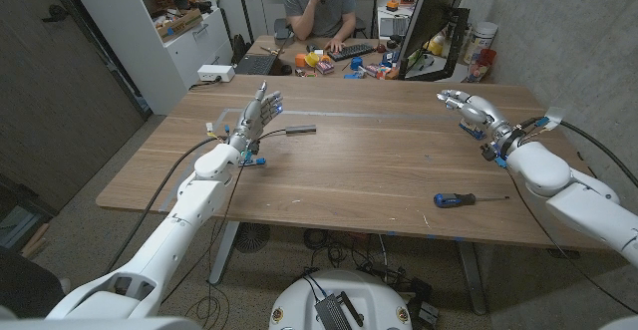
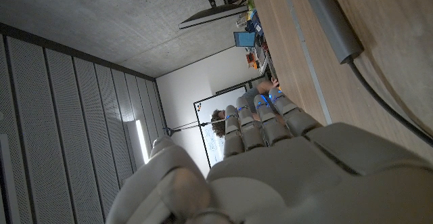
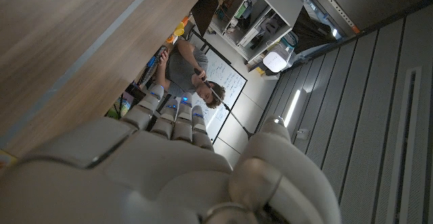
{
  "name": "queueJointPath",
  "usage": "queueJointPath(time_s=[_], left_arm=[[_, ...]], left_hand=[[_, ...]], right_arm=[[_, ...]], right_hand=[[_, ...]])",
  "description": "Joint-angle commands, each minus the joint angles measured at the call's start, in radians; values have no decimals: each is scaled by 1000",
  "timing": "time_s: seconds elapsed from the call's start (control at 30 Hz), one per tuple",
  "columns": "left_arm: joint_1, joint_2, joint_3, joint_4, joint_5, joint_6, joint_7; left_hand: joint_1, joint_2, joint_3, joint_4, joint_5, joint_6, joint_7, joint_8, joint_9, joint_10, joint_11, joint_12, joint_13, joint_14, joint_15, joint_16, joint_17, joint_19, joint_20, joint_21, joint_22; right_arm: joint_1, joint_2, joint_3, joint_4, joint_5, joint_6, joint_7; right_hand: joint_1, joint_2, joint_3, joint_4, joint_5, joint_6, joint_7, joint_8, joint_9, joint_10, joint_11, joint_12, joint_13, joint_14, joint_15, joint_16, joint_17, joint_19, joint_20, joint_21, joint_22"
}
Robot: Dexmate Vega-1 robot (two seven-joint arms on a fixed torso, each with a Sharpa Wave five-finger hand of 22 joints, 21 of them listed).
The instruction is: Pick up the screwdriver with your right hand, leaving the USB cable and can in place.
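Near the front edge of the table (image 1: 329, 185), on your right side, the screwdriver (image 1: 469, 199) lies flat on the wood, its blue and black handle toward the middle and its thin shaft pointing to the right. Nothing touches it.

Your right hand (image 1: 467, 109) is raised over the far right part of the table, well apart from the screwdriver and farther back than it. Its fingers are stretched out and a little apart, and it holds nothing. In the right wrist view you see the palm of that hand (image 3: 169, 163), with the fingers (image 3: 177, 116) reaching toward the person at the desk (image 3: 193, 72).

Your left hand (image 1: 257, 116) is raised over the far left part of the table, fingers spread and pointing forward, empty as well. Just beside it a dark cable (image 1: 299, 130) lies on the wood with its plug end pointing right. In the left wrist view that plug (image 2: 331, 17) and its cord show close to the hand (image 2: 284, 163).

Behind the table a person (image 1: 319, 6) sits at a cluttered desk with a keyboard (image 1: 351, 51) and a monitor (image 1: 431, 16).
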Motion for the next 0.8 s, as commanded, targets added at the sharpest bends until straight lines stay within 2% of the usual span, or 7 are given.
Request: queueJointPath(time_s=[0.03,0.23,0.27,0.47,0.53,0.63,0.8], left_arm=[[-58,-23,30,43,15,10,-50],[-88,-31,47,68,21,8,-71],[-97,-33,51,75,23,7,-74],[-119,-36,62,100,25,8,-89],[-127,-41,65,116,18,9,-99],[-137,-43,74,131,21,5,-107],[-150,-40,86,144,25,10,-115]], left_hand=[[9,2,0,-10,5,11,3,7,5,7,1,7,2,6,-43,5,2,6,-22,7,1],[9,2,-1,-10,5,11,5,7,5,8,3,7,3,6,-43,5,2,7,-22,7,1],[9,2,-1,-10,5,12,6,7,5,8,1,7,3,6,-43,5,2,6,-22,7,1],[8,2,-1,-10,5,14,8,8,5,9,1,7,3,6,-42,5,2,6,-23,7,1],[8,2,-1,-10,5,14,8,8,5,9,3,6,3,6,-42,4,2,6,-23,7,1],[8,2,-1,-10,5,19,11,10,5,10,3,6,3,7,-42,5,2,6,-23,7,1],[8,3,-1,-10,5,20,12,10,5,11,2,6,3,7,-42,5,2,7,-24,7,1]], right_arm=[[-341,-169,246,-262,-259,-257,-118],[-446,-135,340,-343,-393,-356,-65],[-481,-128,361,-370,-422,-384,-45],[-565,-64,404,-464,-548,-464,26],[-581,-52,407,-487,-591,-484,49],[-589,-46,394,-498,-654,-507,78],[-598,-36,377,-510,-752,-518,97]], right_hand=[[30,-2,2,-19,14,1,4,1,4,3,-10,6,2,7,2,3,1,8,-2,1,3],[44,-7,2,-25,23,-14,7,-6,3,-4,-13,3,2,1,1,-2,1,9,-2,-1,4],[46,-8,2,-26,24,-16,7,-7,3,-4,-13,3,2,0,1,-2,1,10,-3,-1,4],[55,-16,0,-29,32,-29,13,-13,3,-10,-11,1,2,-7,6,-6,1,6,-2,-5,4],[60,-22,-3,-29,37,-42,15,-19,2,-16,-11,-2,2,-17,5,-10,1,2,0,-9,4],[65,-30,-7,-29,46,-60,10,-26,2,-29,-27,-6,2,-26,-3,-12,2,1,0,-12,4],[68,-33,-9,-28,51,-64,4,-27,2,-31,-33,-7,1,-26,-13,-11,2,1,-1,-13,5]])
